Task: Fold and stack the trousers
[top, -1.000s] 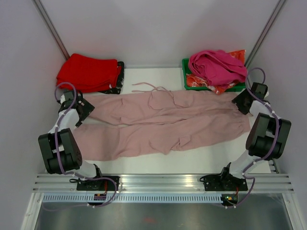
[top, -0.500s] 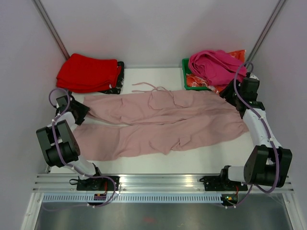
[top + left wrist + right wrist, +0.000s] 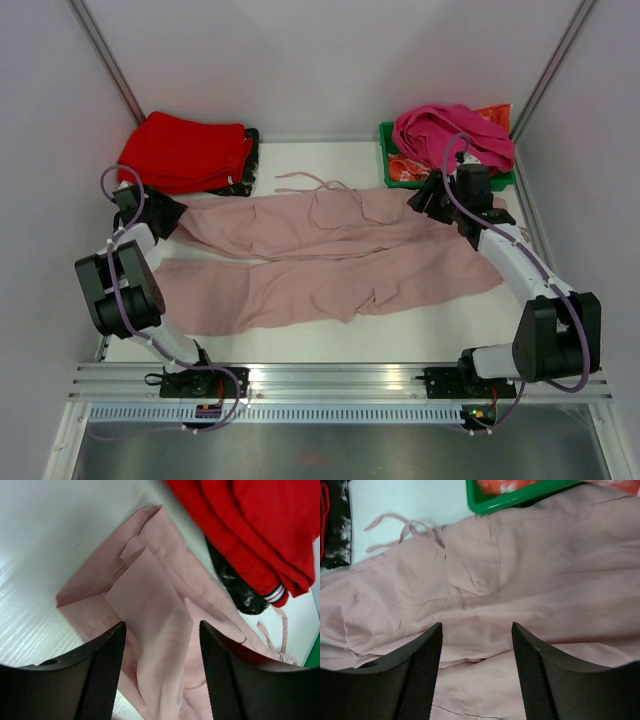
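The pale pink trousers point(image 3: 330, 250) lie spread flat across the table, both legs running left to right, with the drawstring cords point(image 3: 310, 180) trailing towards the back. My left gripper point(image 3: 165, 213) is at the left end of the far leg. In the left wrist view its jaws point(image 3: 162, 630) stand open around a raised fold of the trousers point(image 3: 150, 595), with a gap on each side. My right gripper point(image 3: 428, 200) hovers over the right part of the far leg. In the right wrist view it point(image 3: 476, 627) is open above the trousers point(image 3: 530, 580), holding nothing.
Folded red garments point(image 3: 185, 150) sit on a dark pad point(image 3: 245, 170) at the back left, close to my left gripper. A green tray point(image 3: 390, 170) holding a magenta garment point(image 3: 455, 135) stands at the back right, just behind my right gripper. Walls close in both sides.
My right arm has swung from the table's right edge leftwards over the trousers. My left gripper has shifted back to the end of the far leg, and its jaws have narrowed around the fold.
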You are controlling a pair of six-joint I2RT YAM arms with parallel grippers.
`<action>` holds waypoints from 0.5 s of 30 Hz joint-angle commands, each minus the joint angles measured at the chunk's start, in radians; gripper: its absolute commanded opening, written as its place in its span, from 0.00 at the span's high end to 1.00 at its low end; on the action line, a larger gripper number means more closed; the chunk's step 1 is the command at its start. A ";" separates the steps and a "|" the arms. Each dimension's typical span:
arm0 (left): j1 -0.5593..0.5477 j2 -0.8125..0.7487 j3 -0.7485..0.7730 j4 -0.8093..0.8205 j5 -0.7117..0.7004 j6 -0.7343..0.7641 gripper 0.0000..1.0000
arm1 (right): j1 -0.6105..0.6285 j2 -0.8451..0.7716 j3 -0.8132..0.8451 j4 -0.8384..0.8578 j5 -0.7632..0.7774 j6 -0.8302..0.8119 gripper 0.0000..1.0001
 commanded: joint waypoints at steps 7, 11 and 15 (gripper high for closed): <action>-0.016 0.120 0.108 0.101 0.099 0.048 0.37 | 0.154 0.108 0.108 0.106 -0.024 0.028 0.36; -0.027 0.154 0.142 0.135 0.120 0.047 0.40 | 0.213 0.166 0.154 0.145 -0.047 0.031 0.36; -0.046 0.180 0.239 -0.081 0.013 0.079 0.36 | 0.296 0.249 0.204 0.178 -0.060 0.026 0.36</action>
